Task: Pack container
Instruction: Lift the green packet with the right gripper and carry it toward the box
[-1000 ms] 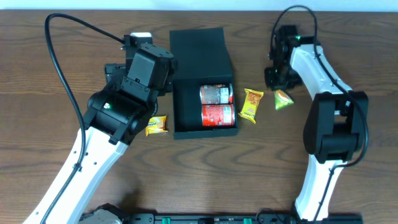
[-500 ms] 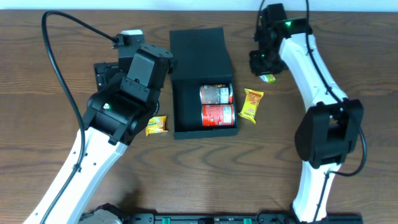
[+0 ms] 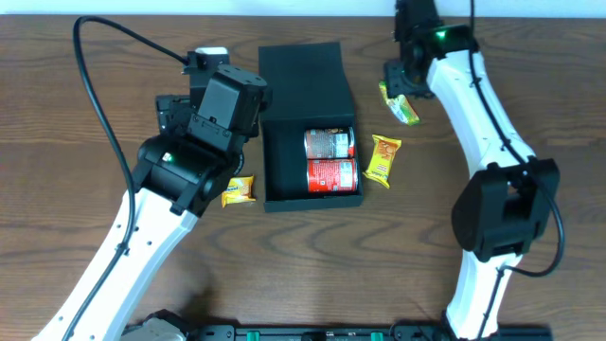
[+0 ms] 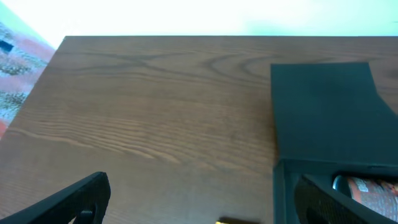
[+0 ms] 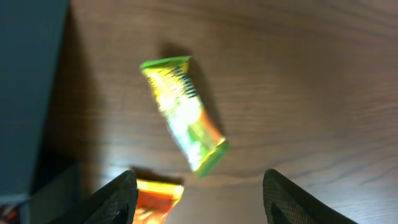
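Observation:
The container (image 3: 284, 161) is a dark box at mid-table with its flap lid (image 3: 303, 71) open toward the far side. Two red cans (image 3: 329, 159) lie inside it. My right gripper (image 5: 202, 205) is open and empty, above a green packet (image 5: 184, 112) that is free of the jaws; the green packet also shows in the overhead view (image 3: 401, 106) to the right of the lid. An orange packet (image 3: 383, 158) lies right of the box. My left gripper (image 4: 199, 208) is open and empty, left of the container (image 4: 323, 106).
A yellow packet (image 3: 238, 190) lies on the wood left of the box, below the left arm (image 3: 180, 161). The right arm (image 3: 473, 104) stretches along the right side. The table's far edge runs close behind the lid.
My right gripper moved up and left toward the lid. The green packet went with it from the right side and is now out of the jaws. The left arm shifted slightly.

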You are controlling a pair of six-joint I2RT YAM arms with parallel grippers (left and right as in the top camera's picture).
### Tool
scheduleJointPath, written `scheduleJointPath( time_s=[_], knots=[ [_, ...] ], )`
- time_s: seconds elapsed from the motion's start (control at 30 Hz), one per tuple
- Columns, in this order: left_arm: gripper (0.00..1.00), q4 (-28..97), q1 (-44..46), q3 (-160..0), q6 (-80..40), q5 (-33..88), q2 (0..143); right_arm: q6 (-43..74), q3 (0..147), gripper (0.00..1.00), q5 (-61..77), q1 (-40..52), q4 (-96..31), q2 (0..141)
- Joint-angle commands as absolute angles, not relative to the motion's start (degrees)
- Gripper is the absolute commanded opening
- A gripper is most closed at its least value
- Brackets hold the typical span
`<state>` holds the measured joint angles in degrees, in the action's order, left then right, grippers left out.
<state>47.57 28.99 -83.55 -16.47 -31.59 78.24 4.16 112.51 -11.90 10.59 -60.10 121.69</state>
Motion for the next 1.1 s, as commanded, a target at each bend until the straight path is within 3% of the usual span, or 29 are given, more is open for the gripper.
scheduleJointPath(
  time_s=[0.0, 0.3, 1.07],
  knots=[
    [0.95, 47.55, 28.84, -84.53, -16.29, -30.35, 78.3, 0.4, 113.4, 0.64, -9.17, 8.82, -59.05, 125.34],
    [0.96, 47.55, 28.84, -84.53, -16.32, -28.82, 78.3, 0.14, 113.4, 0.62, 3.29, 5.78, -58.46, 131.59],
    [0.95, 47.99, 28.86, -84.53, -16.32, -28.45, 78.3, -2.44, 113.23, 0.58, 3.03, 5.32, -51.46, 135.39]
  ],
)
